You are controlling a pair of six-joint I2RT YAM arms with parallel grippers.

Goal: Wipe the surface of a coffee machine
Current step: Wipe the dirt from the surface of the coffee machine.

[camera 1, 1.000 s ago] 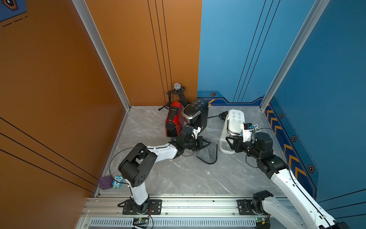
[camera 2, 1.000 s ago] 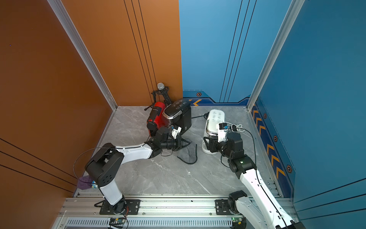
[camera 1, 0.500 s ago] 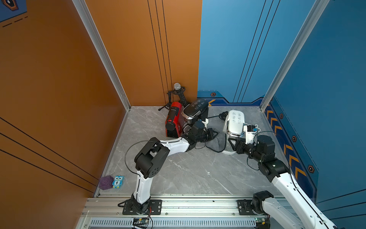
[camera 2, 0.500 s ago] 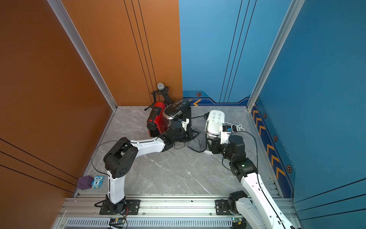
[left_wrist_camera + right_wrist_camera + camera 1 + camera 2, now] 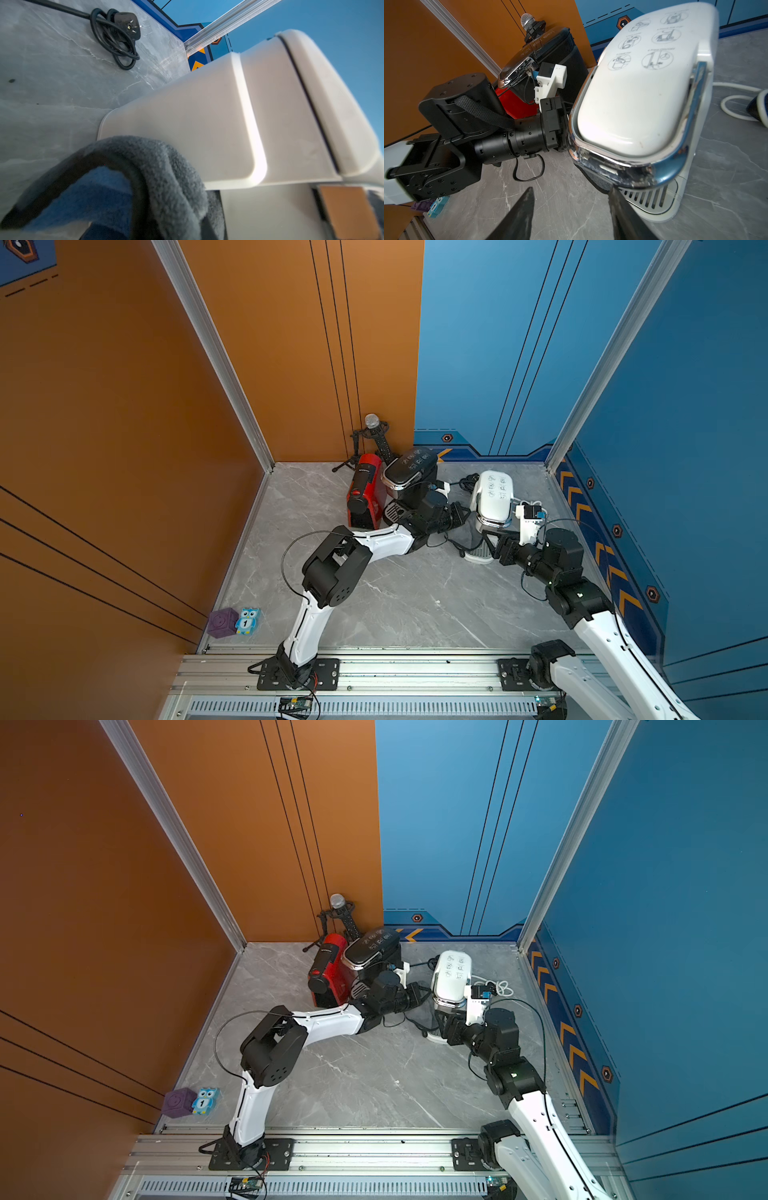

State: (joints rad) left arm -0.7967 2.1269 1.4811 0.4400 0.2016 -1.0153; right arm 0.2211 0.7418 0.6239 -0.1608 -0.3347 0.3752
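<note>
Grey cloth (image 5: 166, 176), pinched in the left end effector (image 5: 459, 514), presses against the side of the white coffee machine (image 5: 492, 497) at the far right of the tabletop (image 5: 395, 593). Wiping looks under way, and next comes a stroke along that side. The right end effector (image 5: 571, 190) hovers spread and empty by the drip tray (image 5: 652, 199).

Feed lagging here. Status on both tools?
Left tool shut on grey fluffy cloth, against white plastic coffee machine side. Right tool open, by its slotted drip tray. Black coffee machine close beside left tool.
</note>
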